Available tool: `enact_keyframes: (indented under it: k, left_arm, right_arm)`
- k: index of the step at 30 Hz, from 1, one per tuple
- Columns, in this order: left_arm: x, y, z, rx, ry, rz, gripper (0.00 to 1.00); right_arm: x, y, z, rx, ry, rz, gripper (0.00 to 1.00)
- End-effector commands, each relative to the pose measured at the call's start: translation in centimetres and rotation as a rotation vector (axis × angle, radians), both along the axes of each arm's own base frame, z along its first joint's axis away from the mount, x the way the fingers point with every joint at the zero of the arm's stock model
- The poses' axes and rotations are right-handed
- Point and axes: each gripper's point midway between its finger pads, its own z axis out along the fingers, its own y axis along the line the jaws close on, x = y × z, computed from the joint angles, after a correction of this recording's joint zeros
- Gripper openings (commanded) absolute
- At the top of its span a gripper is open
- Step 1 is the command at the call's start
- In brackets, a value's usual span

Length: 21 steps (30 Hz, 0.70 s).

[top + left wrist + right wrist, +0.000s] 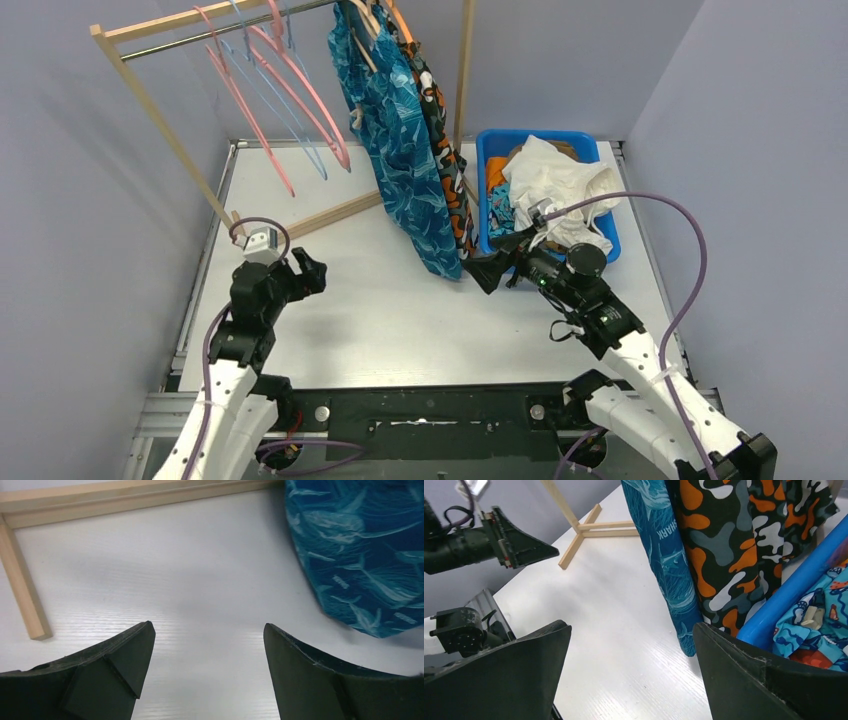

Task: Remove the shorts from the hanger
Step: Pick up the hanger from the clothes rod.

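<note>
Shark-print shorts — (camouflage pair beside)

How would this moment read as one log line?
left gripper: open, empty | right gripper: open, empty | shark-print shorts: hanging | camouflage shorts: hanging | white shorts: in bin

The white bench carries the wooden rack's base at its far left and a blue bin at its far right.

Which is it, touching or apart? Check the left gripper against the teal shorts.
Apart. Top view shows bare table between the left gripper and the teal shorts.
</note>
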Motion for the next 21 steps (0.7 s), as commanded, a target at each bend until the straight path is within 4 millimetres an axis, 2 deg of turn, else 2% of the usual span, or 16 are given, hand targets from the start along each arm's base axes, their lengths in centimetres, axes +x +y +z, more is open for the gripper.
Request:
enact_keyframes:
  k: [1,5,9,10,14,21]
  left_arm:
    - [2.7,1.8,2.6,0.089,-0.033,0.078,0.80]
    - [3.1,2.0,1.7,0.074,-0.023,0.105,0.80]
    - [3.0,2.5,2.1,0.095,-0.052,0.120,0.80]
    - [3.0,2.9,2.1,0.110,-0.055,0.137,0.80]
    - [2.8,3.7,2.5,0.140,-0.066,0.166,0.80]
    - [2.4,3.9,3.0,0.136,-0.076,0.177,0.78]
  right_arm:
    - [0.3,-0.5,1.7,-0.036,-0.083,-0.058,0.97]
    - [1.2,-0.6,2.9,-0.090,-0.057,-0.129,0.88]
    - [3.3,0.2,4.4,-0.104,0.087,-0.200,0.82]
    - [3.7,0.9,5.8,-0.097,0.096,-0.189,0.81]
    - [4.7,3.9,9.1,-0.091,0.069,-0.150,0.77]
    - [7.6,6.0,14.6,-0.058,0.011,-0.199,0.66]
